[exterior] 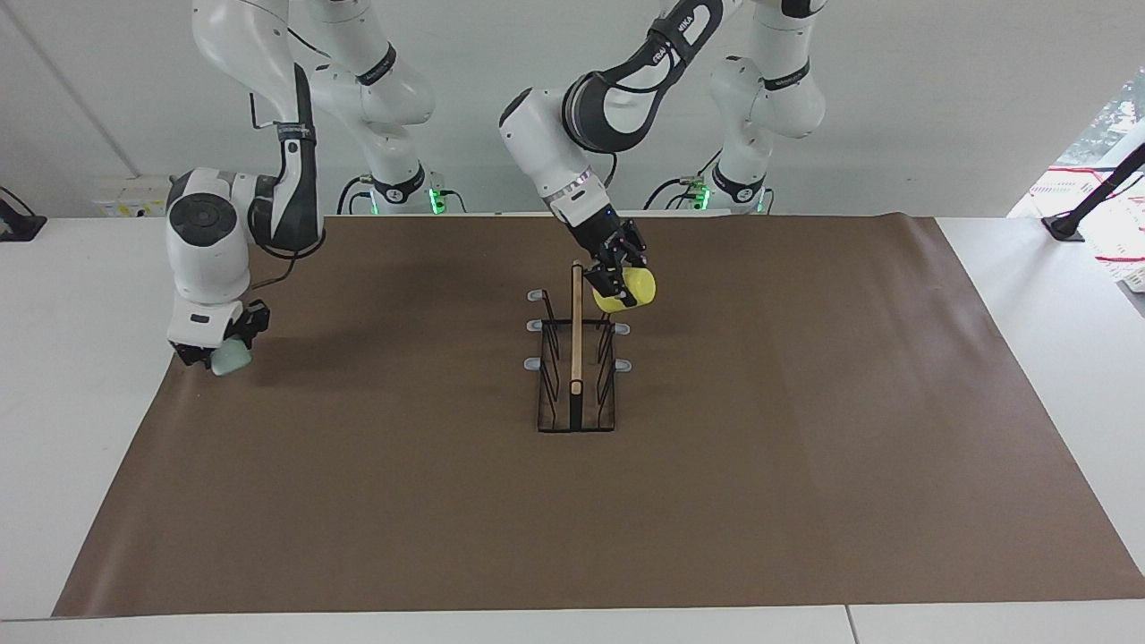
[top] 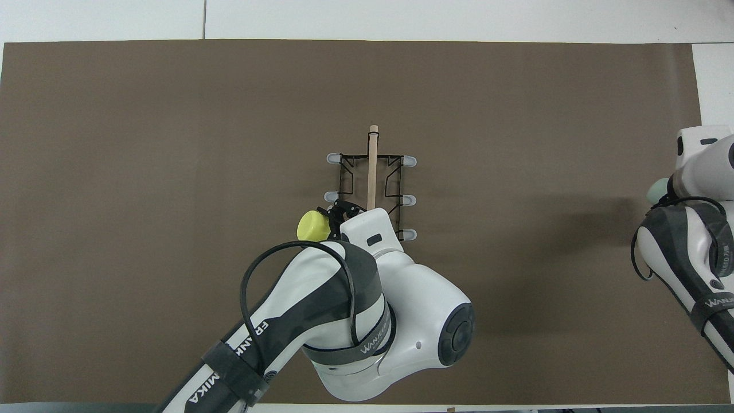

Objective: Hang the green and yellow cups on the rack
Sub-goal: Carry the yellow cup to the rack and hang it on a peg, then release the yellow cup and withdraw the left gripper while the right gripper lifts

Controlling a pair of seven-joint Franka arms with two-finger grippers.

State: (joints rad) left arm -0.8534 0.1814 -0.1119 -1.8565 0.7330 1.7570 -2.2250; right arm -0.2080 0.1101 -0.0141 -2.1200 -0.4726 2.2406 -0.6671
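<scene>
The black wire rack [exterior: 576, 394] [top: 371, 183] with its upright wooden bar stands mid-mat. My left gripper [exterior: 608, 284] [top: 337, 211] is shut on the yellow cup [exterior: 629, 288] [top: 312, 225], tilted on its side just over the rack's prong nearest the robots on the left arm's side. My right gripper [exterior: 207, 351] is shut on the green cup [exterior: 230, 360] [top: 657, 190], tipped on its side, low over the mat's edge at the right arm's end of the table. In the overhead view the right wrist hides its gripper.
A brown mat [exterior: 805, 465] covers most of the white table [exterior: 72, 429]. Several grey-tipped prongs [top: 408, 199] of the rack carry nothing. A black stand [exterior: 1087, 210] sits off the mat at the left arm's end.
</scene>
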